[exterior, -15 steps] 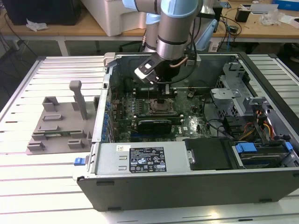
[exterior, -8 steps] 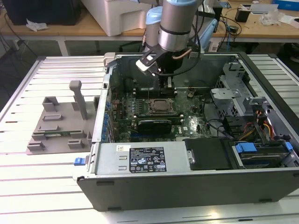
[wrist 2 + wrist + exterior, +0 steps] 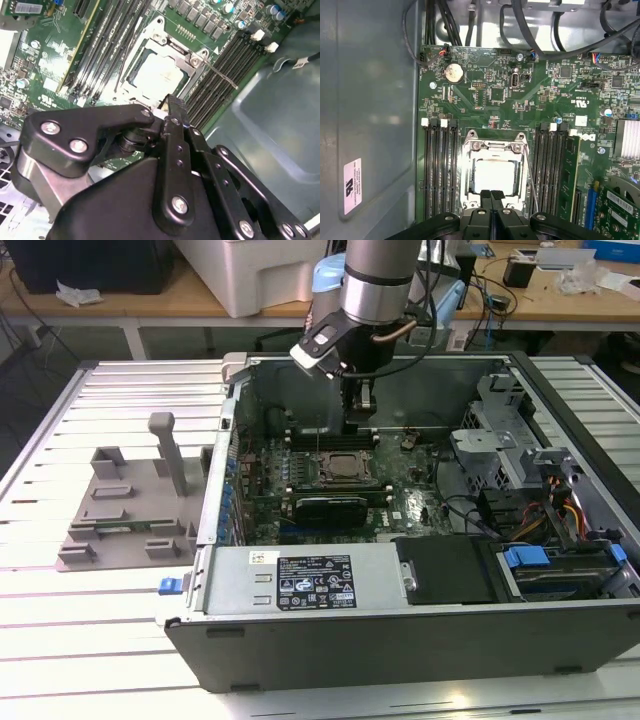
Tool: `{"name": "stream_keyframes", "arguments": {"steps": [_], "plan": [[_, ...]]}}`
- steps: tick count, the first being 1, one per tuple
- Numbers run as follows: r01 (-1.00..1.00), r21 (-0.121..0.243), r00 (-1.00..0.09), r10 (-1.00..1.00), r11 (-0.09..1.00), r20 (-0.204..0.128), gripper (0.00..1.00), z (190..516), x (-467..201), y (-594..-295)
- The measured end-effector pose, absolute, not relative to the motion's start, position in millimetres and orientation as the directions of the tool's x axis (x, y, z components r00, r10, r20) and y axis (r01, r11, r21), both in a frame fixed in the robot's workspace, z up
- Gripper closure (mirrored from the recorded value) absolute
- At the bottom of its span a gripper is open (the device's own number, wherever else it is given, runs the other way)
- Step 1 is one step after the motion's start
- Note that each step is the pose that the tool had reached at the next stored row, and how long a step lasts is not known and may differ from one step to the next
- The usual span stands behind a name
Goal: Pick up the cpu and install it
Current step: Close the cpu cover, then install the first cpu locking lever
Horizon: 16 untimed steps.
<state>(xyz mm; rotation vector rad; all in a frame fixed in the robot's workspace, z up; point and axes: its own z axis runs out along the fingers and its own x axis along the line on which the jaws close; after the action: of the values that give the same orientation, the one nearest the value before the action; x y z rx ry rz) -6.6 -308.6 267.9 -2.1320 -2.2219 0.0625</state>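
In the first wrist view the pincer is hanging with its two matte black fingers pressed together, gripping nothing; the cpu is lying below the fingertips, a flat pale-silver square sitting in the socket, whose bright steel frame is ringing it; a thin wire lever is running along one side of that frame; long black ribbed slots are flanking the socket on both sides of the pincer; the glossy green board is stretching ahead of it; a smooth grey metal wall is standing off to one side.
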Motion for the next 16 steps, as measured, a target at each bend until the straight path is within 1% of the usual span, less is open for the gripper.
{"name": "stream_keyframes", "arguments": {"steps": [5, 8, 10, 12, 14, 16], "plan": [[0.996, -0.072, -0.045, 0.999, 0.046, 0.016, 0.9, 268.2, -6.7, -308.6], [0.994, -0.072, -0.086, 0.996, 0.087, 0.016, 0.9, 268.2, -6.6, -308.5], [0.985, -0.072, -0.154, 0.988, 0.155, 0.016, 0.9, 268.2, -6.6, -308.6], [0.978, -0.072, -0.196, 0.98, 0.197, 0.016, 0.9, 268.2, -6.6, -308.5], [0.95, -0.072, -0.303, 0.953, 0.304, 0.016, 0.9, 268.2, -6.7, -308.6], [0.936, -0.072, -0.343, 0.939, 0.344, 0.016, 0.9, 268.2, -6.7, -308.6]]}}
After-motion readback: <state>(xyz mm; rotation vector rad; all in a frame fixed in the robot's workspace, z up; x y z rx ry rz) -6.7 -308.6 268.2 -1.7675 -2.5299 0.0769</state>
